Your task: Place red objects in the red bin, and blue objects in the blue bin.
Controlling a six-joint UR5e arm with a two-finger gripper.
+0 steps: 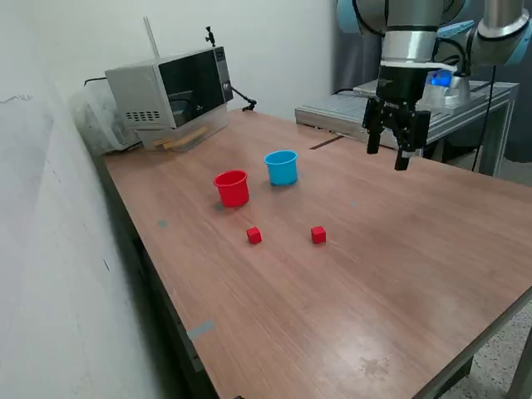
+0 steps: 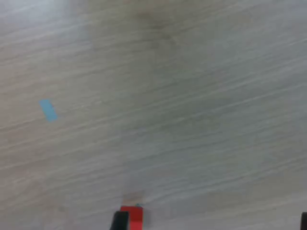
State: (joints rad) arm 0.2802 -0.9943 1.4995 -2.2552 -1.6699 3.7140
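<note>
Two small red cubes lie on the wooden table, one (image 1: 253, 235) in front of the red cup (image 1: 232, 188) and one (image 1: 318, 234) toward the exterior view's right. The light blue cup (image 1: 282, 167) stands upright beside the red cup. No blue cubes show in either view. My gripper (image 1: 387, 154) hangs open and empty well above the table, to the exterior view's right of the blue cup. In the wrist view only the dark tips of the gripper (image 2: 211, 223) show at the picture's edge, with a red cube (image 2: 135, 216) beside one fingertip (image 2: 119, 221).
A microwave (image 1: 170, 91) stands at the table's far corner by the white wall. A metal bench (image 1: 357, 104) stands behind the table. Small blue tape marks (image 1: 199, 330) stick to the tabletop, and one also shows in the wrist view (image 2: 47, 109).
</note>
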